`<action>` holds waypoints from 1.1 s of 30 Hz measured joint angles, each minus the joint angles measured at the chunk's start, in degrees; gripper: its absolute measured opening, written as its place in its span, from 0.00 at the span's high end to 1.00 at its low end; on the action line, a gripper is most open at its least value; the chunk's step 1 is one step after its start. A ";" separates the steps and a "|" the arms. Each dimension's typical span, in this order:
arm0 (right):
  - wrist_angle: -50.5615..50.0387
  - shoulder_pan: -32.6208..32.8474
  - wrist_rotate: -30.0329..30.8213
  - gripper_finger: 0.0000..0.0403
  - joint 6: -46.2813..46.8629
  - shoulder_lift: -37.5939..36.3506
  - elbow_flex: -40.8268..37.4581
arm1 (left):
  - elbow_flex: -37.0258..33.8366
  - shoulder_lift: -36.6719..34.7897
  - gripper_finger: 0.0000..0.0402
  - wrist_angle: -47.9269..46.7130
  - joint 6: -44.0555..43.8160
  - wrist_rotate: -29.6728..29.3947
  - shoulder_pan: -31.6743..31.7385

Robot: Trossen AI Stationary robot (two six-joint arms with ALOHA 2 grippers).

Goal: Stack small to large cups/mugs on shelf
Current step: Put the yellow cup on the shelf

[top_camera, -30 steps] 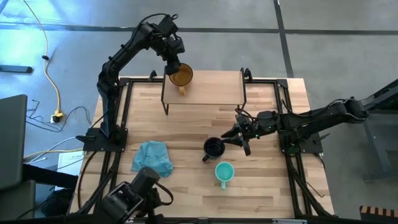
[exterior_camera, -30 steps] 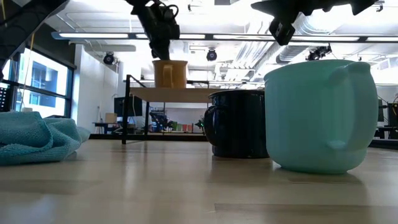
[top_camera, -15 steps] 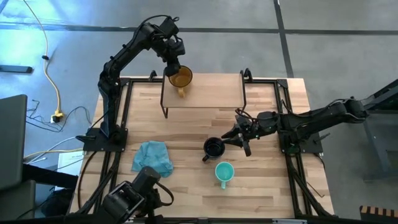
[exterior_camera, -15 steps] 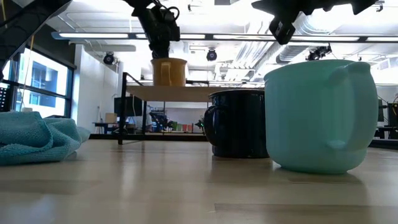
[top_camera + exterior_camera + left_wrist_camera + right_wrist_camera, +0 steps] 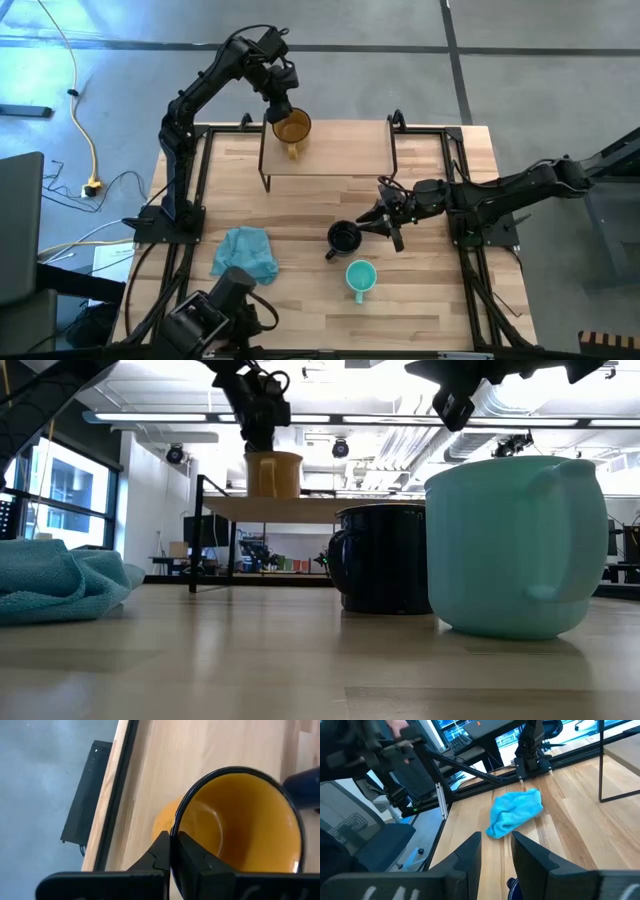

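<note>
light-wood shelf (image 5: pixel 340 145): left end effector (image 5: pixel 281 103) pinches glossy translucent amber mug (image 5: pixel 291 126) rim; right end effector (image 5: pixel 385 222) fingers parted.

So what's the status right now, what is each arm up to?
Left end effector shut on amber mug rim, at shelf. Right end effector partly open high above table. Teal mug waiting; nothing blocking.

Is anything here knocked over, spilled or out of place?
Nothing stands out. The amber mug is upright on the shelf, its rim pinched by the left gripper. The black mug and teal mug stand upright on the table.
</note>
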 joint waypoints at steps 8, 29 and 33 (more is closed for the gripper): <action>-0.36 0.00 0.00 0.76 -0.40 0.00 0.00 | 4.96 0.13 1.00 -0.72 -0.10 0.13 0.34; -0.47 0.00 -0.02 0.76 -0.44 0.00 -0.02 | 5.02 0.18 1.00 -6.53 -2.73 3.83 0.68; -0.48 0.02 -0.02 0.76 -0.44 0.00 0.00 | 5.02 0.14 1.00 -6.62 -3.20 4.12 0.56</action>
